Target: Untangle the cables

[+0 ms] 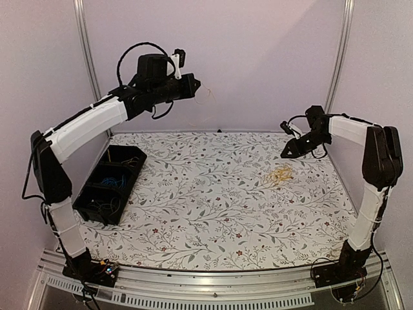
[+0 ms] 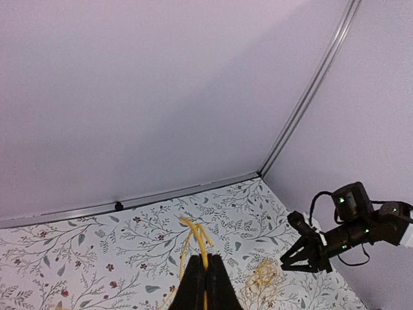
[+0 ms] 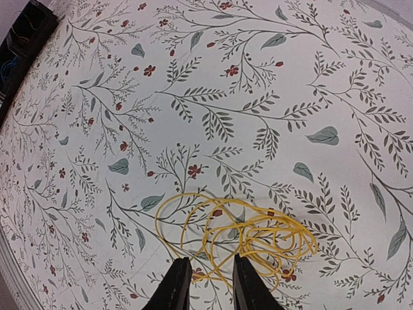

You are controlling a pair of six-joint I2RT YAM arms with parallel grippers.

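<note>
A tangle of thin yellow cables [image 1: 281,174] lies on the floral tablecloth at the right; it also shows in the right wrist view [image 3: 258,236] and the left wrist view [image 2: 264,279]. My right gripper [image 1: 286,154] hovers just above the tangle; in its own view the gripper [image 3: 208,274] is open and empty over the loops. My left gripper [image 1: 195,84] is raised high at the back left. In its own view the gripper [image 2: 206,265] is shut on a yellow cable [image 2: 197,239], whose ends stick out past the fingertips.
A black bin [image 1: 110,184] with several compartments holding blue and other thin wires stands at the table's left edge. The enclosure's pale walls and metal corner posts [image 1: 340,55] surround the table. The right arm [image 2: 352,232] shows in the left wrist view.
</note>
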